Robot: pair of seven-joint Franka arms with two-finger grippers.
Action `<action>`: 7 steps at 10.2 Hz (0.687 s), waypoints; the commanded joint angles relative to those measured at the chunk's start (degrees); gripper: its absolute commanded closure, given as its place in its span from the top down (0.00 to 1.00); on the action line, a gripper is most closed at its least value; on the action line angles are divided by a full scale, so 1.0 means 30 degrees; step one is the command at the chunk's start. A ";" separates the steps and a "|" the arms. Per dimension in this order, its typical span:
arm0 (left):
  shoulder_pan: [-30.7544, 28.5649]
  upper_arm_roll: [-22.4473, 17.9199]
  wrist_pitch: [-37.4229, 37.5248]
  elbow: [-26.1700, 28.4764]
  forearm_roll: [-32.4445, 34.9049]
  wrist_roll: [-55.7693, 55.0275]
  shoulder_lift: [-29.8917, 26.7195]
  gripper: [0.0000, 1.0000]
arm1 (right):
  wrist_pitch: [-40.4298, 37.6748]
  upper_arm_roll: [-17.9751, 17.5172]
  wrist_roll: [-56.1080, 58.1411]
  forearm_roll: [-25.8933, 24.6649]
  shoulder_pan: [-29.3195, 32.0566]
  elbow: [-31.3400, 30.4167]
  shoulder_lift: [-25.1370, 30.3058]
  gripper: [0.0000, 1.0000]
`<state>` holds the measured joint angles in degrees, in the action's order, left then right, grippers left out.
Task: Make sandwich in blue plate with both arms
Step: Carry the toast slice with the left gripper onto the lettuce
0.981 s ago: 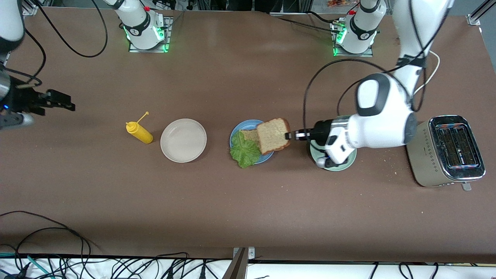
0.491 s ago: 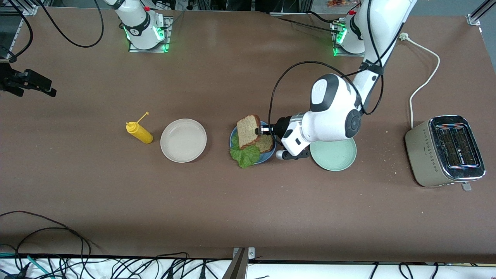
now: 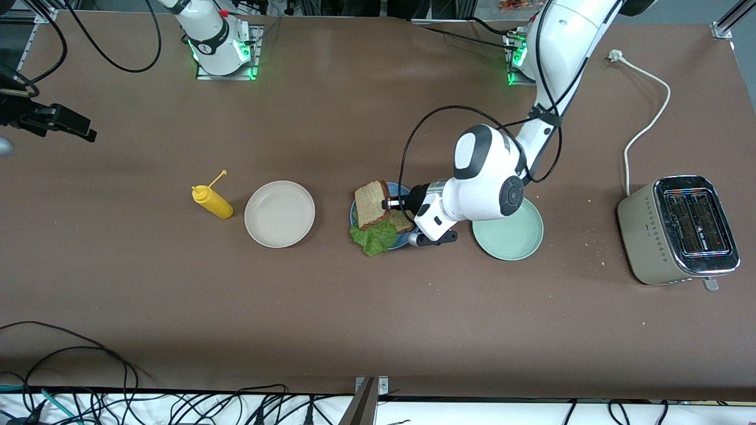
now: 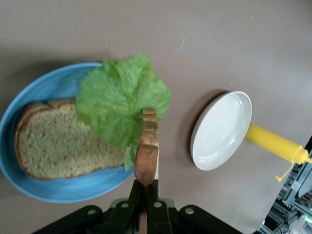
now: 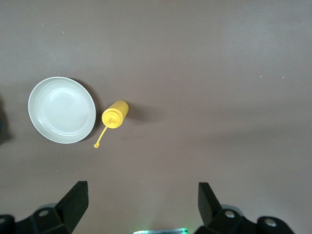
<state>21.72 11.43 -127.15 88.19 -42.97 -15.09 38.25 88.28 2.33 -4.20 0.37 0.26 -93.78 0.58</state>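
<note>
1. A slice of bread (image 3: pixel 371 204) is pinched on its edge by the left gripper (image 3: pixel 387 205) and is held up over the blue plate (image 3: pixel 356 208).
2. In the left wrist view, the held slice (image 4: pixel 147 146) is seen edge-on between the two fingers (image 4: pixel 133 202), which are pressed onto it.
3. A second slice of bread (image 4: pixel 63 146) is laid flat in the blue plate (image 4: pixel 44 187).
4. A green lettuce leaf (image 4: pixel 122 105) is laid partly on that flat slice and hangs over the plate's rim on the side nearer to the front camera.
5. The blue plate is found between the beige plate (image 3: pixel 279 213) and the mint-green plate (image 3: pixel 508 235) on the desk (image 3: pixel 378 319).
6. A yellow sauce bottle (image 3: pixel 212 200) is laid just beside the beige plate, toward the right arm's end of the desk.
7. A toaster (image 3: pixel 679 230) is stood at the left arm's end of the desk.
8. The right gripper (image 5: pixel 141 202) is held up over bare desk at the right arm's end, well apart from the plates, and its fingers are spread wide with nothing between them.
</note>
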 commanded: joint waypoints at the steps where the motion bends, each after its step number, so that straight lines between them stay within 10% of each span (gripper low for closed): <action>1: 0.0058 -0.0208 -0.0741 -0.0540 -0.0531 0.0372 0.0726 0.00 | -0.0277 -0.0864 -0.0623 -0.0327 0.0705 0.0293 0.0158 1.00; 2: -0.0292 -0.0208 -0.0712 -0.0540 -0.0502 0.0343 0.0727 0.00 | -0.0103 -0.0805 -0.0623 -0.0298 0.0676 0.0351 0.0071 1.00; 3: -0.0470 -0.0266 -0.0711 -0.0540 -0.0618 0.0343 0.0756 0.33 | 0.0073 -0.0805 -0.0623 -0.0298 0.0675 0.0410 -0.0017 1.00; 4: -0.0529 -0.0267 -0.0711 -0.0482 -0.0648 0.0372 0.0785 0.99 | 0.0075 -0.0805 -0.0652 -0.0269 0.0675 0.0410 0.0011 1.00; 7: -0.0617 -0.0267 -0.0711 -0.0335 -0.0707 0.0314 0.0873 1.00 | 0.0279 -0.0863 -0.0681 -0.0298 0.0617 0.0410 -0.0105 1.00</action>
<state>19.78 10.64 -128.99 88.14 -42.97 -15.08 40.04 88.99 0.75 -5.53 0.22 1.43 -93.58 0.61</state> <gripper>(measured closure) 0.493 0.000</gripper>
